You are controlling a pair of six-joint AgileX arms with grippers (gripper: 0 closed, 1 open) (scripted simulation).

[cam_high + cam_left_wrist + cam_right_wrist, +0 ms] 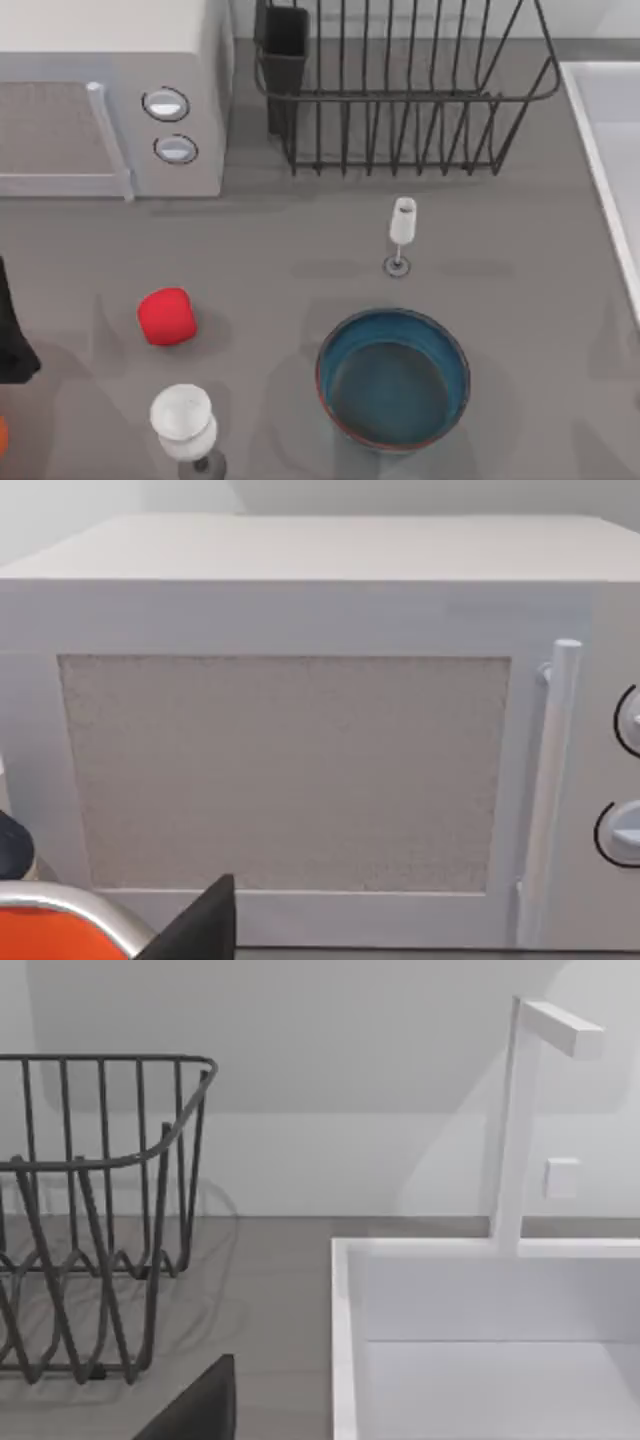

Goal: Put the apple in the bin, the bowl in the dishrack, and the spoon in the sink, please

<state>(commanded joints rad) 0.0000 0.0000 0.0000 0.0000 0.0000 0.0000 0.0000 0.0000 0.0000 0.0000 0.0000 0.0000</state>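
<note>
While nothing's in its spot yet, here's the layout from up top:

apple [166,317]: sitting on the table [300,290], left side, near a wine glass [184,421] at the front edge
bowl [393,378]: upright on the table, front middle, with a 2nd small glass [401,232] standing just behind it
dishrack [400,85]: back middle, utensil cup [285,45] on its left corner, right beside the microwave [110,95]
sink [610,130]: far right edge; the right wrist view has its faucet [520,1120] too
spoon: can't spot it
left arm [12,335]: parked at the left edge, facing the microwave door, honestly can't tell the fingers
right gripper: can't tell either
</note>
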